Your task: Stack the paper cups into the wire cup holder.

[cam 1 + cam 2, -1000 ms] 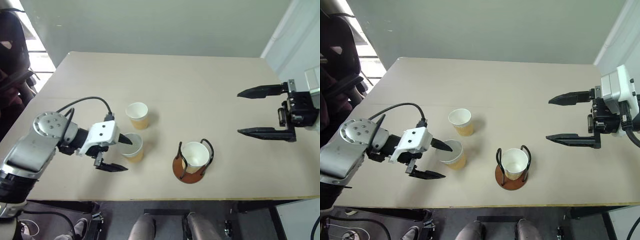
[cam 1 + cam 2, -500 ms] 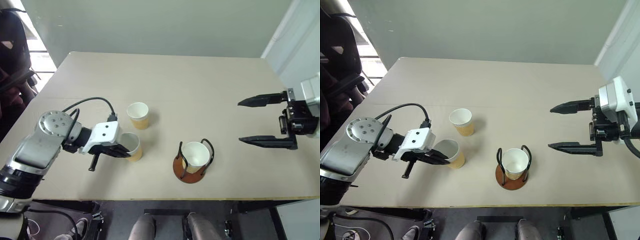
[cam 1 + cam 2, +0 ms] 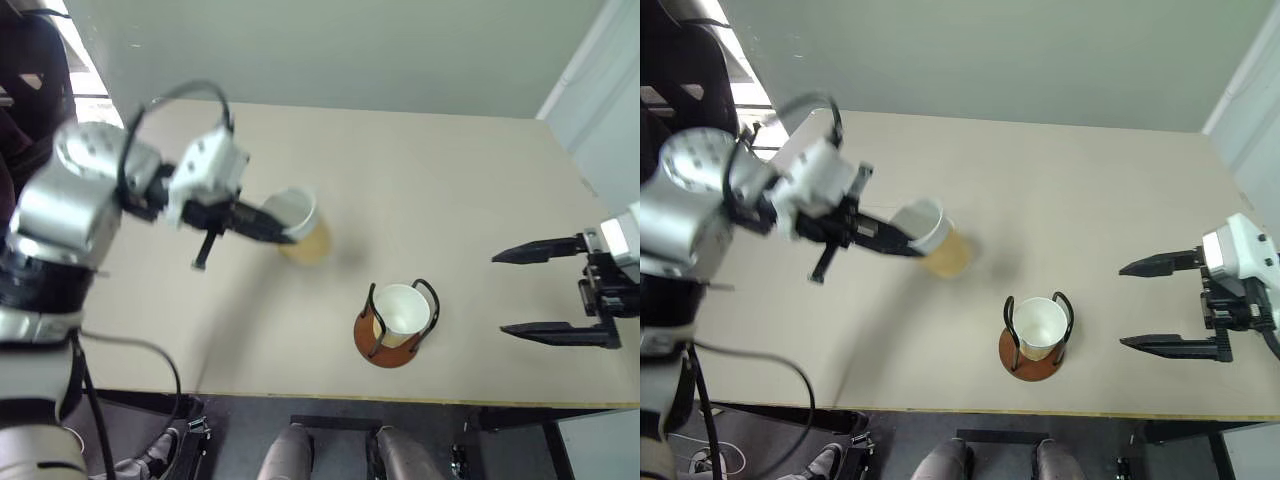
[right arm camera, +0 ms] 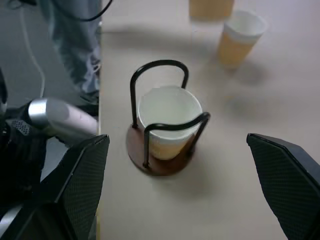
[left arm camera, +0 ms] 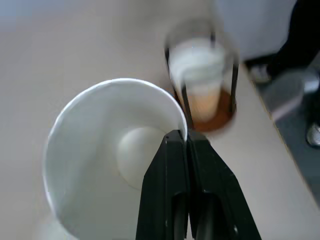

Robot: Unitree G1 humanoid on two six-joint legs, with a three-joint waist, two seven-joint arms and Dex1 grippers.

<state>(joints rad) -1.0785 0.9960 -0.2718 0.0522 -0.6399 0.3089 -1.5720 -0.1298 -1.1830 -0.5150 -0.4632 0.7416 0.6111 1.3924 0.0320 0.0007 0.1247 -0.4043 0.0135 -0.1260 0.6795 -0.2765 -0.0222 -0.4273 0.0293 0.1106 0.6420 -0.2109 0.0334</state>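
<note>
My left hand is clenched on the rim of one paper cup; one finger is inside the cup and the other outside, as my left wrist view shows, where the two black fingers pinch the white rim. This held cup is in the air above the table, roughly upright, with the opening facing up.

The wire cup holder stands near the front edge of the table, to the right of the held cup and closer to me. A second paper cup sits upright inside it, between the two black wire loops, on the reddish-brown base.

In my right wrist view a third paper cup stands upright on the table, beyond the holder.

My right hand is released, its two fingers wide apart. It hangs over the right side of the table, well apart from the holder, and it holds nothing.
</note>
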